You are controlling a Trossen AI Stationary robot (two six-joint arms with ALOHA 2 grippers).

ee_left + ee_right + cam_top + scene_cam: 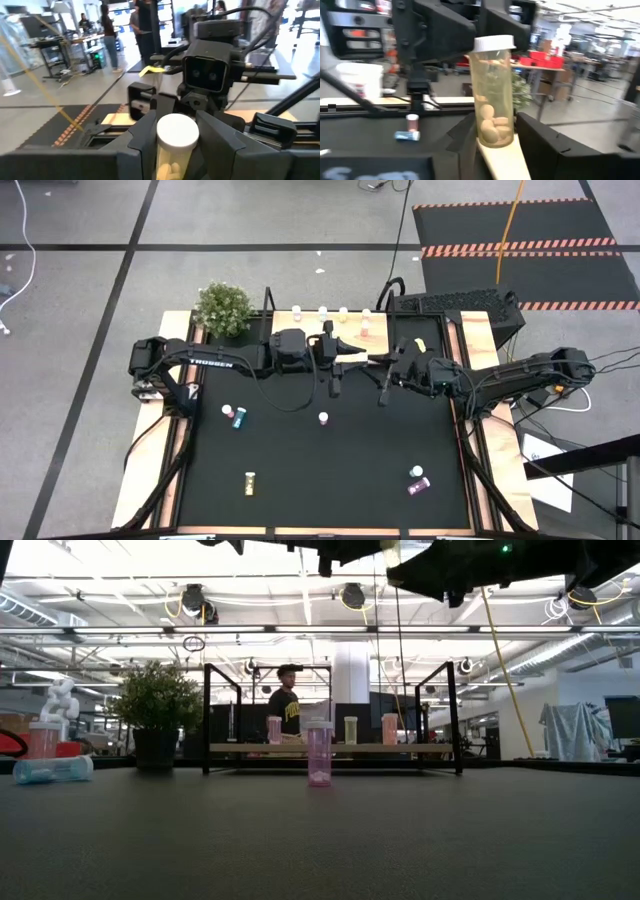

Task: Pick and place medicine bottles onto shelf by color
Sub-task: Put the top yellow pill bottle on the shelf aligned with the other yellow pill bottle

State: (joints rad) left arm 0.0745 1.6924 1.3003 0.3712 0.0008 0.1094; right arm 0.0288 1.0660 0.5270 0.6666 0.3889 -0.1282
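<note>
A clear yellowish bottle (492, 95) with a white cap and pale pills stands upright in mid-air over the table's far middle, between both grippers. My left gripper (177, 150) reaches in level from the table's left and is shut on it. My right gripper (495, 150) faces it level from the right. Its fingers flank the bottle's lower half, and a slim gap shows on one side. The shelf (330, 325) stands at the far edge and bears several small bottles. A pink bottle (319, 753) stands on its base on the mat in front of the shelf. My left gripper pinches the bottle's upper part, just under the white cap (177, 131), between its two fingers. They come in level from the table's left, one on each side. The bottle stands upright, lifted clear of the table.
A potted plant (222, 308) stands at the far left corner. Loose bottles are on the mat: two at the left (233, 415), a yellow one lying near the front (250, 480), and two at the right front (416, 479). People stand in the room beyond the table.
</note>
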